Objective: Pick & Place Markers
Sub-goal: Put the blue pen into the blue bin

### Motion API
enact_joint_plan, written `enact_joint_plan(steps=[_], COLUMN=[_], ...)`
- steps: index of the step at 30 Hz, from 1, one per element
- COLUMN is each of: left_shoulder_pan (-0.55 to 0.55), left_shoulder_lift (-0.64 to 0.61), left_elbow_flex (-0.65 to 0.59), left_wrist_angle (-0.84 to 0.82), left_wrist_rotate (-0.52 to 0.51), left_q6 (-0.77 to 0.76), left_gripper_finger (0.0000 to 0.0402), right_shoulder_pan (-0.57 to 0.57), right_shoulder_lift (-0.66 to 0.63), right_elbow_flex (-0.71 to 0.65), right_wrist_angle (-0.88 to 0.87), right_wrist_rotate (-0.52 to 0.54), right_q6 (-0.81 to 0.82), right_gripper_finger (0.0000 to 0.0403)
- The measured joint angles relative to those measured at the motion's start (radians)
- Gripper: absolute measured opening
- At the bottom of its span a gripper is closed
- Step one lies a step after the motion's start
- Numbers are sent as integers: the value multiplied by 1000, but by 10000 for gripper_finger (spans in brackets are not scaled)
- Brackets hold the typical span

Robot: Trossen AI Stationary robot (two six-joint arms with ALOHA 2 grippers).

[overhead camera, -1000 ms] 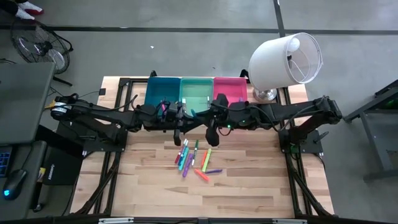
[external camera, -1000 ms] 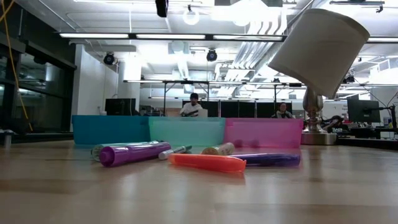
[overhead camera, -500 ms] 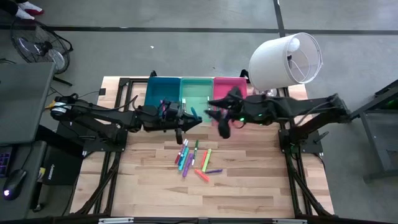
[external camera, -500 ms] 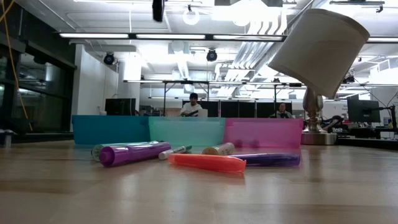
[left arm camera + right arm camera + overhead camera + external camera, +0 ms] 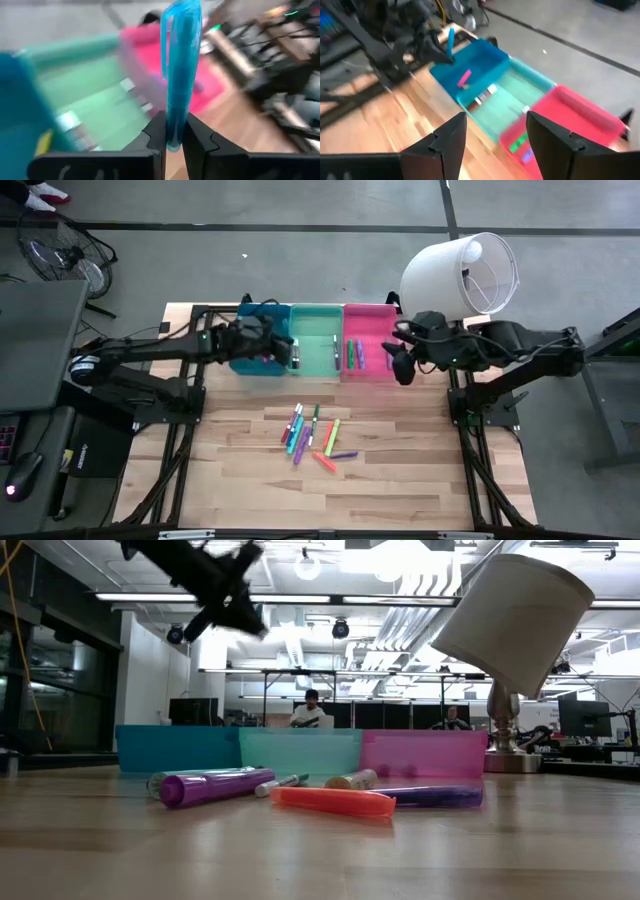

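Marker (image 5: 177,75) stands upright, pinched in my left claw (image 5: 172,142) above the blue bin (image 5: 262,332); my right claw (image 5: 495,137) gapes empty beside the pink bin (image 5: 370,340).

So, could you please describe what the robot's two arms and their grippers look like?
Both arms are dark, nearly black, jointed links with black cables running along them. The left arm and right arm look alike in build. The right gripper has two broad, flat, matte black fingers with angular stepped edges. The left gripper has the same black angular fingers. No markings are legible.
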Motion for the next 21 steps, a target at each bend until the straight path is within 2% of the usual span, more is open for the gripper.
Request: enact_joint_plan(steps=[5,12,21], left_shoulder_pan=[141,334,509], left_shoulder_lift=[10,54,160], left_elbow_flex=[0,0,0], left_wrist_angle=[-130,-246,-266], left_wrist_rotate=[121,208,424], left_q6=[-7,45,103], left_gripper_finger=[30,30,30], right_shoulder_pan=[0,0,0], right_shoulder_lift=[12,12,26], right_elbow_flex=[0,0,0], right_wrist_angle=[-91,-128,-129], right_wrist_rotate=[-4,72,111], right_q6=[67,132,220], right_gripper_finger=[195,195,195])
